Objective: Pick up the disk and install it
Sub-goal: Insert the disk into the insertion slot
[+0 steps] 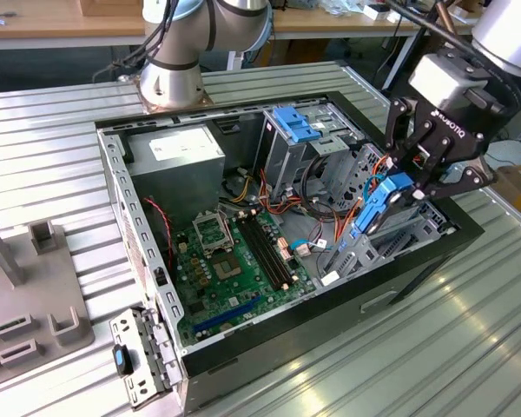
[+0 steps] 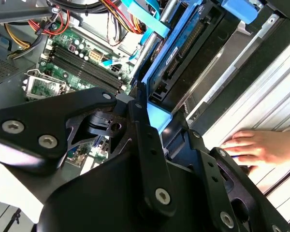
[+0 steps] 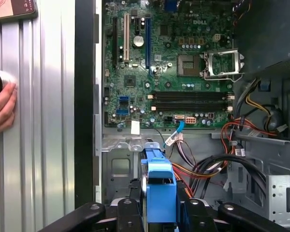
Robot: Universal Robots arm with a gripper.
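A ribbed metal table (image 1: 469, 347) carries an open computer case (image 1: 113, 174). In the exterior view, at the exterior view's right, the gripper (image 1: 414, 189) has its fingers clamped on the disk (image 1: 378, 208), which is tilted over the case's drive-bay area. In the second wrist view, a person's hand (image 2: 253, 147) rests on the table just beside the case. In the first wrist view, the disk's blue frame points toward the motherboard (image 3: 169, 72). We judge that installing is in hand, and seating calls for lining up squarely with the bay.

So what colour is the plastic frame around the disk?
Bright blue. The frame of the disk shows best in the first wrist view.
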